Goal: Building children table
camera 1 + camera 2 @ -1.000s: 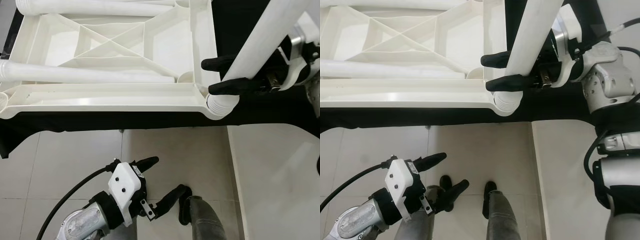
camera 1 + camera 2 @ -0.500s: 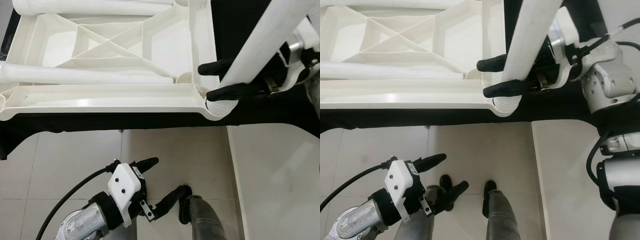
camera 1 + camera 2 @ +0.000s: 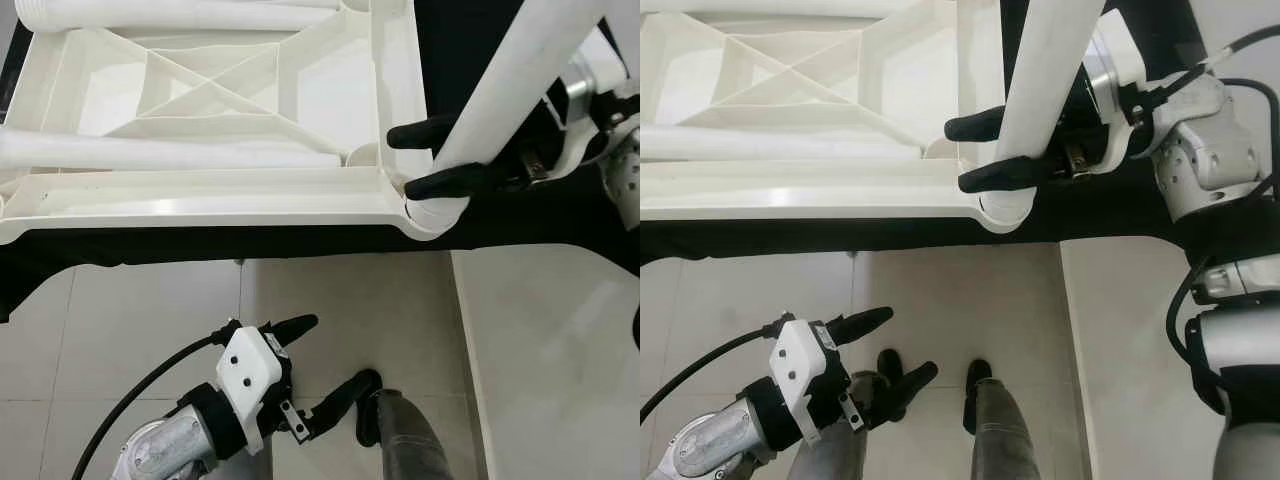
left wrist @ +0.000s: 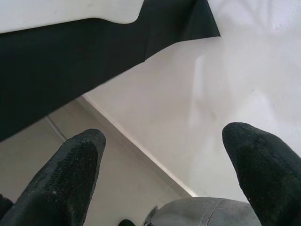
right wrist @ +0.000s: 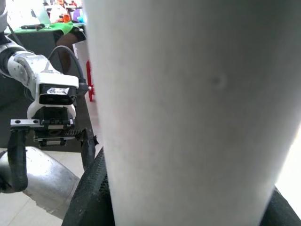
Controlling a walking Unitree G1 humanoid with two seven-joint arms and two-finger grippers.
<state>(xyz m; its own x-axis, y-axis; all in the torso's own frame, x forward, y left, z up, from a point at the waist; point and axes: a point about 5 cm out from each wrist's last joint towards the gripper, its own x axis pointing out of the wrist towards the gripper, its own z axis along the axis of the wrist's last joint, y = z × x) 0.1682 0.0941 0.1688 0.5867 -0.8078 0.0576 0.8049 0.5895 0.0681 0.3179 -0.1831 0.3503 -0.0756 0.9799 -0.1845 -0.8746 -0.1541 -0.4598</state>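
Note:
The white plastic table top point(image 3: 200, 195) lies upside down on a black-covered surface, its ribbed underside facing me. My right gripper point(image 3: 980, 152) is shut on a white table leg point(image 3: 1050, 70), which stands tilted with its lower end in the near right corner socket point(image 3: 428, 212). In the right wrist view the leg point(image 5: 188, 108) is very close. Two more white legs point(image 3: 170, 150) lie across the underside. My left gripper point(image 3: 335, 350) hangs low over the floor, open and empty, its fingertips point(image 4: 84, 146) wide apart.
The black cloth point(image 3: 520, 215) hangs over the near edge of the surface. Below it is pale tile floor point(image 3: 150, 310), with a raised lighter slab point(image 3: 550, 360) on the right. Grey legs with dark feet point(image 3: 980, 385) stand beneath me.
The leg's ribbed lower end has sunk deeper into the corner socket, and my right gripper has shifted slightly left with it. The left arm has stayed put.

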